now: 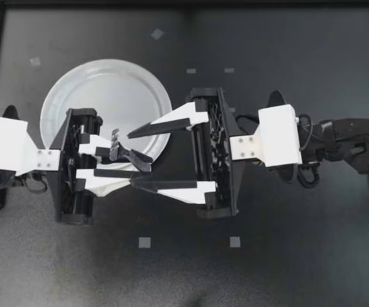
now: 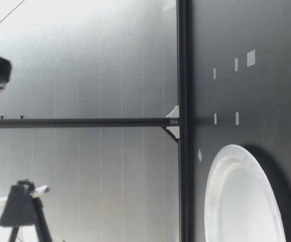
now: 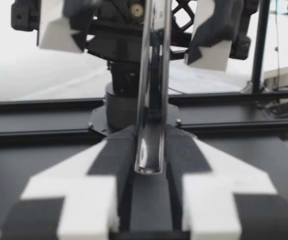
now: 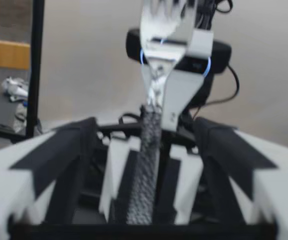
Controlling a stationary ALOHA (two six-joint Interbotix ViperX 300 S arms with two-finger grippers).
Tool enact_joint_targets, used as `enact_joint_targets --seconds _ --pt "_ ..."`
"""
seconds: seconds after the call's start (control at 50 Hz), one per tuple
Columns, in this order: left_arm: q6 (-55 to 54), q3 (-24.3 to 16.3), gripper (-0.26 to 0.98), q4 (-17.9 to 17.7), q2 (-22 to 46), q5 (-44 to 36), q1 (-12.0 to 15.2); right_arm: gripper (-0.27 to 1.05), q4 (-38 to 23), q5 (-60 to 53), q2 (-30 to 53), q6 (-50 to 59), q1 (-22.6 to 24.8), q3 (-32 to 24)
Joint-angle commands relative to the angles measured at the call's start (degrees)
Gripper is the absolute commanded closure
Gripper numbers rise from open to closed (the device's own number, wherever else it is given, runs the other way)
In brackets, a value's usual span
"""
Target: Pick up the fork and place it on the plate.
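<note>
A metal fork (image 1: 115, 144) is held above the near rim of the white plate (image 1: 75, 96), with my left gripper (image 1: 130, 165) shut on its handle. In the left wrist view the shiny handle (image 3: 152, 110) stands pinched between the left gripper's dark pads (image 3: 115, 155). My right gripper (image 1: 132, 160) faces it from the right, open wide, one finger on each side of the left gripper's tips without touching the fork. In the right wrist view the fork (image 4: 148, 145) stands upright between the spread fingers (image 4: 59, 150), tines up. The low view shows the plate (image 2: 221, 176).
The dark table (image 1: 267, 256) carries small grey tape marks (image 1: 144, 242) in front and behind. A black frame rail (image 1: 184, 4) borders the far edge. Both arms meet at the plate's right side.
</note>
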Motion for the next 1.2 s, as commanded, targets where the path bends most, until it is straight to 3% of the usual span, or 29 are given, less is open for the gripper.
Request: enact_joint_targets --seconds 0.0,0.1,0.2,0.32,0.52,0.58,0.78,0.98,1.06,1.18 --pt "-3.34 0.62 0.7 -0.53 -2.02 3.16 -0.7 0.01 1.23 -0.44 -3.6 0.09 -1.85 2.46" --pt "-8.26 2.29 0.7 -3.16 -4.13 12.48 -2.11 0.01 2.55 -0.44 -6.68 0.09 -2.37 6.24" --pt "-12.74 3.08 0.7 -7.12 -7.38 26.98 -3.6 0.01 4.04 -0.09 -9.4 0.09 -2.37 9.76" --pt "-17.67 3.6 0.7 -16.17 -11.51 41.22 -3.96 0.01 4.66 0.0 -10.37 0.18 -2.37 12.3" --pt "-22.85 10.81 0.7 -28.21 -13.8 50.27 -3.96 0.01 4.66 0.53 -10.9 1.76 -2.2 14.94" --pt "-24.96 12.22 0.7 -30.15 -14.24 52.82 -3.96 0.01 4.66 0.53 -11.25 2.55 -2.11 15.73" --pt "-31.55 13.36 0.7 -30.06 -16.79 63.28 -3.96 0.01 4.66 0.53 -12.13 3.25 -2.11 17.67" --pt "-39.2 15.91 0.7 -27.25 -20.48 67.94 -3.87 0.01 4.57 0.44 -10.72 4.66 -1.23 17.84" --pt "-43.42 17.84 0.7 -24.43 -21.71 67.94 -3.34 0.01 4.57 0.26 -10.46 4.75 -0.7 18.02" --pt "-49.92 19.07 0.7 -16.7 -22.59 70.58 -1.58 0.01 4.57 0.18 -10.46 4.83 -0.26 18.37"
